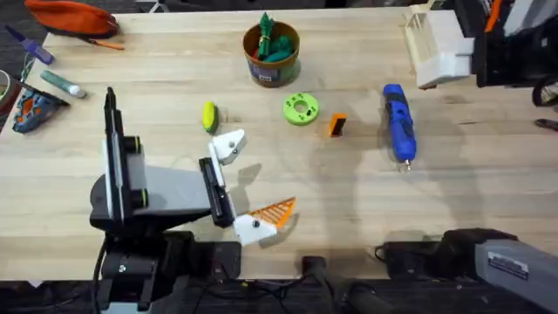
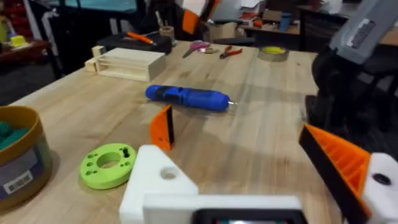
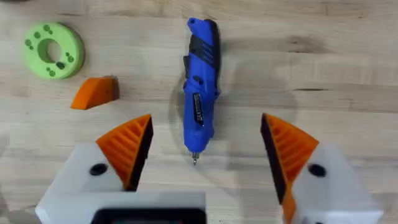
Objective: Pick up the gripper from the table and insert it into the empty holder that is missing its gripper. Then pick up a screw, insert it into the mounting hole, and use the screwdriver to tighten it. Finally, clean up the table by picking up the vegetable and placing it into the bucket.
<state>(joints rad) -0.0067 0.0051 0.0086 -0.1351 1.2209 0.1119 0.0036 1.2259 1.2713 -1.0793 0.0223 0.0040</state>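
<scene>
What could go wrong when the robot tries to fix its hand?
The loose orange gripper pad stands on its edge near the green disc; a clumsy touch might tip it or shove it away. The blue screwdriver is rounded and lies below the open right gripper, so it might roll if nudged. The left gripper has a bare white holder on one side, so it may grip poorly.

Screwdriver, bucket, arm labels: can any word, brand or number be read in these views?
No text can be read.
Screwdriver: a dark label strip with pale marks on the body, too small to read.
Bucket: a white patch with dark marks on its label band, blurred.
Right arm: a white sticker with dark print, too small to read.
</scene>
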